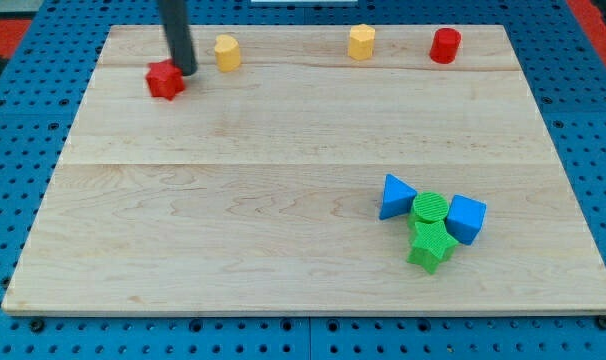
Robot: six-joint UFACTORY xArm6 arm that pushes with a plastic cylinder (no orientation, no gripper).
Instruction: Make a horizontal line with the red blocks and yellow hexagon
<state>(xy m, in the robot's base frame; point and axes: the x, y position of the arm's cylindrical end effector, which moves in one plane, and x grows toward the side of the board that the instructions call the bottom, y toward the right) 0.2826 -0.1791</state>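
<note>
A red star-shaped block [164, 79] lies near the view's top left of the wooden board [233, 230]. My tip [186, 71] stands right beside it, on its right side, touching or nearly touching. A yellow block [227, 52] sits just right of the tip, slightly higher. A yellow hexagon [361, 42] sits near the top edge, right of centre. A red cylinder [445, 45] stands further right along the top edge.
A cluster sits at the view's lower right: a blue triangle [395, 196], a green cylinder [430, 209], a blue block [466, 218] and a green star-like block [430, 246]. Blue pegboard surrounds the board.
</note>
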